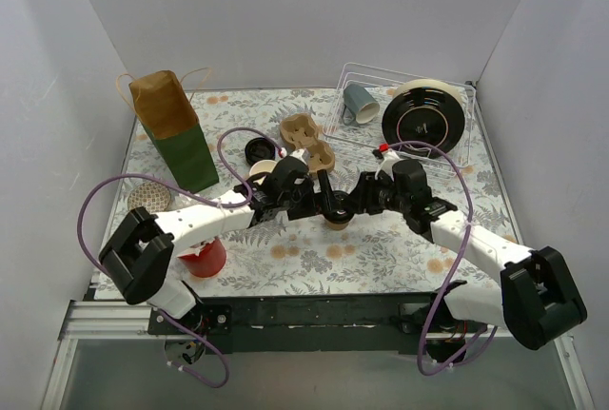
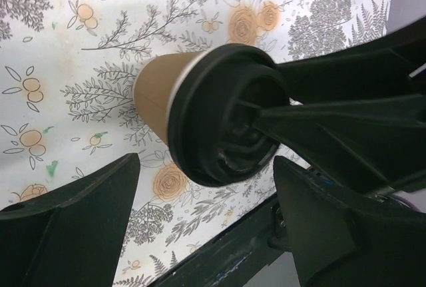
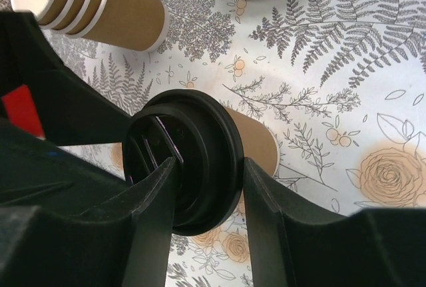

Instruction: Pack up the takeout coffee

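Centrally, one lidded cup [image 1: 335, 215] sits between both grippers, far from the table [image 1: 381, 248] edges
Left gripper [image 2: 206, 160] gapes wide, untouching; right gripper [image 3: 210, 167] hugs its lid [image 3: 206, 134], grip unclear; four stacked cups [image 3: 100, 7] nearby

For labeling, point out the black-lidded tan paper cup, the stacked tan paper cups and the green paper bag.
Black-lidded tan paper cup [image 2: 156, 95]: left wrist view, tan wall.
Stacked tan paper cups [image 3: 126, 17]: right wrist view, outer wall.
Green paper bag [image 1: 187, 153]: top view, green front.
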Robot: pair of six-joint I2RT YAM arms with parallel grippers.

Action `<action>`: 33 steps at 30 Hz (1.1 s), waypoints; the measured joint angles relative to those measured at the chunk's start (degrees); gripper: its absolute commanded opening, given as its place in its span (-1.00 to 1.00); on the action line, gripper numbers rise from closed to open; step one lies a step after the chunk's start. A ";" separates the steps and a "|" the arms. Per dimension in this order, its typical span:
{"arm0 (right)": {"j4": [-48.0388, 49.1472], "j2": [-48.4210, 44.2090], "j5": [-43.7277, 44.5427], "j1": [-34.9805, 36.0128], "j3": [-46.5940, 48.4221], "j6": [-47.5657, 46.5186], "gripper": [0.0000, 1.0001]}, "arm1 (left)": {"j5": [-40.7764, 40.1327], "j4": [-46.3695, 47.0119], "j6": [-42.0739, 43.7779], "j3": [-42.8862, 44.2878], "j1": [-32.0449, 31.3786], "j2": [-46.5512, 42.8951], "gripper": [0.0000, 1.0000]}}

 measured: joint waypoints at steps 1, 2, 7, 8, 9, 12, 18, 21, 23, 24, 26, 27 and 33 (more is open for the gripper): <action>-0.52 0.48 -0.39 -0.20 0.70 -1.42 -0.12 | -0.11 -1.70 1.01 1.27 -0.04 -0.33 0.61; -1.03 0.98 -0.76 -0.31 1.51 -2.91 -0.13 | -0.37 -3.58 2.03 2.86 -0.04 -0.74 0.60; -4.15 3.98 -2.47 -0.52 5.75 -9.84 -0.15 | -1.20 -8.31 5.68 5.18 0.55 -4.81 0.40; -4.98 4.85 -3.32 -0.72 6.80 -11.19 -0.15 | -1.16 -8.98 6.19 5.05 0.90 -6.12 0.30; -5.66 5.99 -4.26 -1.14 7.87 -12.39 -0.16 | -0.94 -9.18 6.58 4.74 1.40 -7.50 0.25; -7.15 9.53 -8.00 -3.04 10.82 -15.50 -0.16 | 0.07 -9.49 7.26 3.02 3.23 -12.22 0.07; -8.48 13.27 -14.64 -5.75 13.18 -19.23 -0.15 | 2.38 -8.02 7.17 -2.16 4.59 -15.58 0.01; -8.79 14.71 -17.20 -6.62 13.99 -20.48 -0.15 | 3.91 -6.84 6.73 -4.81 4.59 -13.99 -0.01; -9.07 15.47 -18.56 -6.95 14.62 -21.51 -0.15 | 4.72 -5.60 6.38 -5.86 4.59 -12.28 -0.02; -9.20 15.63 -18.84 -6.99 14.75 -21.79 -0.15 | 4.79 -4.96 6.23 -6.12 4.59 -11.58 -0.03; -9.42 15.74 -19.15 -6.99 14.88 -22.23 -0.15 | 4.83 -3.76 6.03 -6.21 4.59 -10.40 -0.03; -9.62 15.74 -19.28 -7.02 14.97 -22.43 -0.16 | 4.76 -2.91 5.95 -6.21 4.59 -9.79 -0.05; -9.88 16.00 -19.91 -7.06 15.21 -23.32 -0.18 | 3.67 1.70 5.73 -6.23 4.59 -7.61 -0.12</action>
